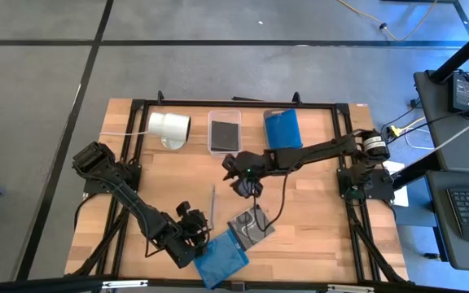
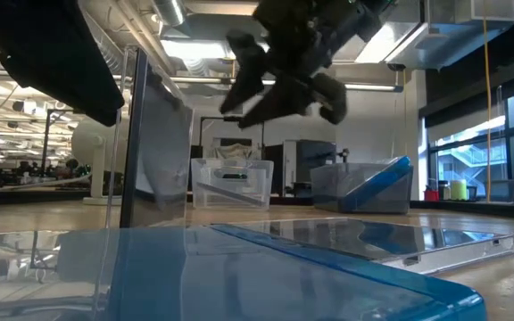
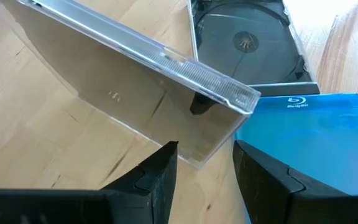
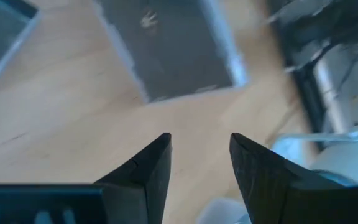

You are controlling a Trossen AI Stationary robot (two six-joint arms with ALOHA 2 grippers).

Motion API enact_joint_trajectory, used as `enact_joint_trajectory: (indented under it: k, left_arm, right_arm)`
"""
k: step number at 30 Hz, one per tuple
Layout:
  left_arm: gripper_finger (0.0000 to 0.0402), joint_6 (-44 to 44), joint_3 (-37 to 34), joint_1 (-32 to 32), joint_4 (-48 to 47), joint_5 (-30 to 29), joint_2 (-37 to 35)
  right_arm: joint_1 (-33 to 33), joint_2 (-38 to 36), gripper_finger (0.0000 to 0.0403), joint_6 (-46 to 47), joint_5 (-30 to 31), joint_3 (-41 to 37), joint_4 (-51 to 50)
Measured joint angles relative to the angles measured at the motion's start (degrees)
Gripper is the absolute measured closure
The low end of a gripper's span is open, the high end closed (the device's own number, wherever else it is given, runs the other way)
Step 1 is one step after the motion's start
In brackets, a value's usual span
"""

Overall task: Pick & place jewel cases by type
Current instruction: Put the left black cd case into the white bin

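High view: the left gripper (image 1: 195,236) is seen low over the table's near edge, a blue case (image 1: 221,260) just beside it, a dark case (image 1: 251,225) beyond. The right gripper (image 1: 246,184) is held mid-table, short of two bins (image 1: 225,130); a blue case (image 1: 282,128) is propped in the right-hand bin.

Low view: the right gripper (image 2: 286,89) is shown in the air, fingers parted, nothing held.

Left wrist view: fingers (image 3: 157,177) are seen apart and empty, a clear case (image 3: 126,81) just ahead, the blue case (image 3: 319,143) alongside, the dark case (image 3: 247,42) farther on.

Right wrist view: parted, empty fingers (image 4: 151,171) are pictured above bare wood, a bin (image 4: 173,43) with a dark case ahead.
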Motion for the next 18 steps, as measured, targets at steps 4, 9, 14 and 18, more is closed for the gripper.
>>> enact_joint_trajectory:
  k: [4, 9, 14, 18]
  left_arm:
    - [0.0249, 0.0, 0.0, 0.0, 0.0, 0.1, 0.0]
    - [0.0249, 0.0, 0.0, 0.0, 0.0, 0.1, 0.0]
    - [0.0249, 0.0, 0.0, 0.0, 0.0, 0.1, 0.0]
    - [0.0249, 0.0, 0.0, 0.0, 0.0, 0.1, 0.0]
  right_arm:
    - [0.0, 0.0, 0.0235, -1.2, 0.0, 0.0, 4.3]
    - [0.0, 0.2, 0.0235, -1.2, -2.3, 2.8, 1.3]
    - [0.0, 0.3, 0.0235, 0.7, -6.0, 6.7, -4.7]
    - [0.0, 0.4, 0.0235, -3.7, -7.2, 8.6, -8.0]
